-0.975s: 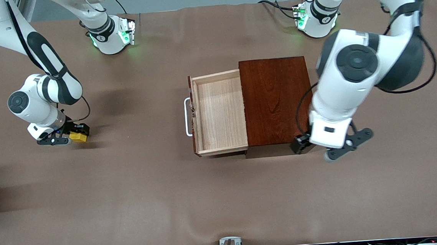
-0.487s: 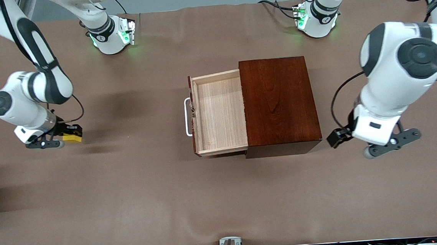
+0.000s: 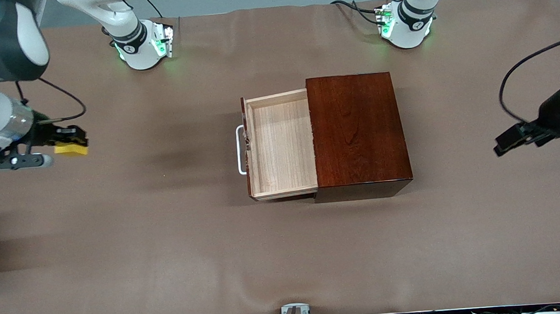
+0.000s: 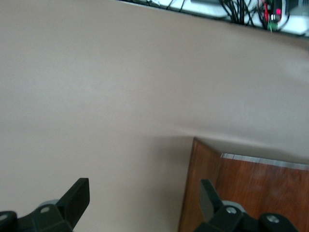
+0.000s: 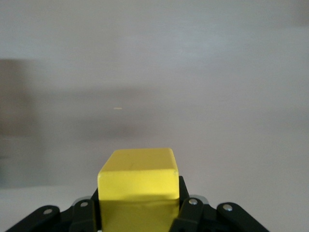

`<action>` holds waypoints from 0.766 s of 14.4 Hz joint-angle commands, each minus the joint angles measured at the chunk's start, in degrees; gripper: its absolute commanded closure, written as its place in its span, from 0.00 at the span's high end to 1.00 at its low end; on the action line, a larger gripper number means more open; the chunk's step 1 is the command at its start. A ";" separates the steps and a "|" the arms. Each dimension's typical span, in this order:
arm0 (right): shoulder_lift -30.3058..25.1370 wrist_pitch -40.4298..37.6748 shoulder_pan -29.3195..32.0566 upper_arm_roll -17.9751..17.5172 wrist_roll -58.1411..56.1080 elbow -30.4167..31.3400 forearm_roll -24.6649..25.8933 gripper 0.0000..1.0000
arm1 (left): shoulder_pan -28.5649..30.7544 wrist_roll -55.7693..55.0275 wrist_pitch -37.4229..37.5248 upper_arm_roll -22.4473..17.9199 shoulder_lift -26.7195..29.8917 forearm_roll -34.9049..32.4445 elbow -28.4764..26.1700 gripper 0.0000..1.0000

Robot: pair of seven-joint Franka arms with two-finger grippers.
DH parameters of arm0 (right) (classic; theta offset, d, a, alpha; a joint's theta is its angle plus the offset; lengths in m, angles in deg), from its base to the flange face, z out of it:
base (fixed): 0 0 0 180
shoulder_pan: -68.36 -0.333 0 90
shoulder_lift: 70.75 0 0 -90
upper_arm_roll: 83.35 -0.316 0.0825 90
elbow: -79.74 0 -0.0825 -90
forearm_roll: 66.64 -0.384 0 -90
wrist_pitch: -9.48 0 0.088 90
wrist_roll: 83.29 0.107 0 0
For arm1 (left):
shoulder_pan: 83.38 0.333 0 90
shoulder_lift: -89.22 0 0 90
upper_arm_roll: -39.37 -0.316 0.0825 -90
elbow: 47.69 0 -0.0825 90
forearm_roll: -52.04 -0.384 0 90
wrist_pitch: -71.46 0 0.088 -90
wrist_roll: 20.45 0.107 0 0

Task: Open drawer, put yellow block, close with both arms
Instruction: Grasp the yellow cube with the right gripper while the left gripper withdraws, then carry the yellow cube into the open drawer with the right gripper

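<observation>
Right gripper [image 3: 64, 142]: clamped on the yellow block [image 3: 71, 149], up in the air over the table [image 3: 168, 243] at the right arm's end.
Left gripper [image 4: 142, 203]: fingers spread wide, holding nothing, over the table's left-arm end.
Drawer [image 3: 279, 144]: pulled out of the wooden box [image 3: 357, 132], white handle [image 3: 240, 150] facing the right arm's end.

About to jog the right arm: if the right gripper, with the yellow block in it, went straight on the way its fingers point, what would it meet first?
Probably just the bare table. The right gripper, shut on the yellow block, faces only brown surface in its wrist view. The drawer is not in that line, though depth is unclear.
</observation>
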 commanded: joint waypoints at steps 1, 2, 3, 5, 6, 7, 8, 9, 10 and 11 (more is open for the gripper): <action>3.66 -1.68 -9.39 0.36 12.21 -5.73 -4.62 0.00 | -0.26 3.25 3.53 0.55 4.25 0.62 -2.29 1.00; 5.41 -1.32 -13.69 0.44 17.04 -7.65 -6.29 0.00 | -0.09 3.51 4.94 0.72 5.04 0.35 -2.11 1.00; 7.69 -1.41 -17.13 0.44 21.44 -10.98 -7.18 0.00 | -0.18 4.47 5.56 1.16 5.48 0.35 -2.11 1.00; 13.40 -1.41 -24.33 0.44 29.96 -18.53 -7.71 0.00 | -0.18 5.54 6.88 3.09 6.02 0.35 -1.76 1.00; 16.21 -1.41 -26.63 0.44 33.49 -21.27 -8.32 0.00 | -0.18 5.54 7.06 3.97 6.10 0.18 -1.85 1.00; 18.67 -1.23 -29.27 0.36 35.44 -23.21 -8.50 0.00 | -0.27 5.54 7.41 4.41 6.19 -0.09 -1.93 1.00; 20.96 0.07 -31.64 0.44 35.81 -25.31 -8.85 0.00 | -0.44 5.54 8.11 4.50 6.19 -0.18 -1.85 1.00; 22.81 2.61 -33.14 0.44 35.98 -26.03 -9.55 0.00 | -0.62 5.54 8.21 4.50 6.19 -0.18 -1.93 1.00; 24.05 6.90 -34.03 0.44 36.42 -25.95 -10.60 0.00 | -0.62 5.54 8.29 4.59 6.19 -0.44 -1.93 1.00; 25.28 11.12 -34.82 0.44 36.51 -25.43 -10.79 0.00 | -0.62 5.45 8.29 4.77 6.19 -0.53 -1.93 1.00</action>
